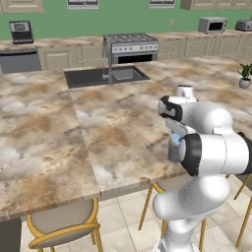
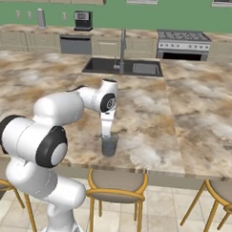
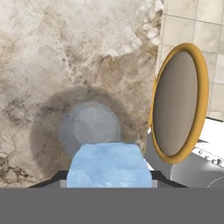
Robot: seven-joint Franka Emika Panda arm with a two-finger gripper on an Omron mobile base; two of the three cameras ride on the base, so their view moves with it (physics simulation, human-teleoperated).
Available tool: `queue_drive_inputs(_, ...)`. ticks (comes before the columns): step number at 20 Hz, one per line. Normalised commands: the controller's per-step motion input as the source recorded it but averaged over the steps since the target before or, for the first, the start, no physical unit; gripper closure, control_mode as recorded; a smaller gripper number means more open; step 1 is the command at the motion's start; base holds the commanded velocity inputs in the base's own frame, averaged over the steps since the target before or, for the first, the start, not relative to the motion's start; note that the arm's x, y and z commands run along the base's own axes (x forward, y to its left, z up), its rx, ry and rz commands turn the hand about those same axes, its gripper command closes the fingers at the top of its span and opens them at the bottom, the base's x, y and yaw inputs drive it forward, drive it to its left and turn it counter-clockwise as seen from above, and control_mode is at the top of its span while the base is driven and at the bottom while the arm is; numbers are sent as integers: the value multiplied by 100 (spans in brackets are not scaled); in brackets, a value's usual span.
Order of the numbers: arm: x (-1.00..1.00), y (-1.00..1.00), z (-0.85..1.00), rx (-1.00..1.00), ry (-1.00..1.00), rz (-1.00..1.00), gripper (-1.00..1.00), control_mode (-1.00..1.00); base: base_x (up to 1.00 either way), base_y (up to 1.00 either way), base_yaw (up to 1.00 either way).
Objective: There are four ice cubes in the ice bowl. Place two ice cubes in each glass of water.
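A light-blue ice cube (image 3: 109, 162) sits between the dark tips of my gripper (image 3: 108, 180), which is shut on it. Straight below the cube stands a clear glass of water (image 3: 89, 126) on the marble island counter. From the right base view, the gripper (image 2: 107, 133) points down just over the rim of the glass (image 2: 109, 146), near the counter's front edge. In the left base view the cube (image 1: 175, 140) shows as a blue spot above the glass (image 1: 172, 153), partly hidden by my arm. The ice bowl is out of view.
A stool with a yellow frame (image 3: 179, 103) stands just past the counter edge beside the glass, also seen below the glass (image 2: 117, 185). A dark sink (image 2: 122, 66) with a tall faucet lies farther back. A small potted plant (image 1: 244, 76) stands at the far right.
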Motion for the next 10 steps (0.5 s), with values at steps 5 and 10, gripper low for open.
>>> queue_drive_inputs(5,0,3,2,0,0,0,100,-100,0,0,0)
queue_drive_inputs(10,-10,-1,6,0,0,0,100,-100,0,0,0)
